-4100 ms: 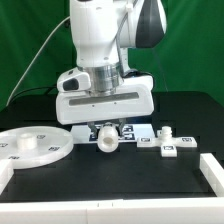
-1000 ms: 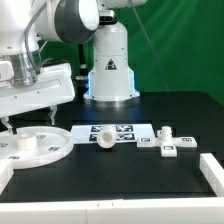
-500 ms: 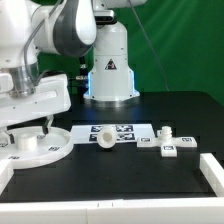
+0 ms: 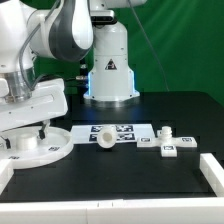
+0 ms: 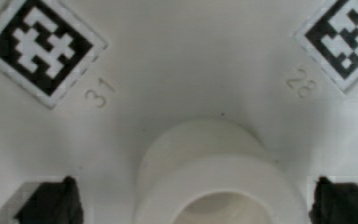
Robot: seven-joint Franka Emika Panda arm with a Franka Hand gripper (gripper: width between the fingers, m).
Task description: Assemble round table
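Round disc: we see the round disc (image 4: 42,153) lying flat on the black table (image 4: 185,110) at the exterior view's left, rim up, with tags on its upper face
Hub: in the wrist view a raised rounded hub (image 5: 208,160) stands out of the disc's white surface, and two square tags (image 5: 48,45) lie beyond it with the numbers 31 and 28 beside them
Tool: the tool (image 4: 28,135) hangs straight over the disc and close to it; its dark fingertips (image 5: 51,203) stand wide apart, one on each side of the hub and clear of it, so we read it as spread and holding nothing; we cannot tell whether the tips touch the surface
Post: the post (image 4: 105,141) rests on the table just beside the disc's rim on the exterior view's right, apart from it, one round end facing the camera
Cross-shaped base: the cross-shaped base (image 4: 166,146) sits further to the exterior view's right, well apart from the disc, with tags on its arms
Marker board: the marker board (image 4: 128,131) lies flat just behind the post, between the disc and the base
Border rail: a white border rail (image 4: 208,168) edges the table at the front
Arm: the white arm (image 4: 45,40) comes down over the disc, and its pedestal (image 4: 110,65) stands behind before a green backdrop
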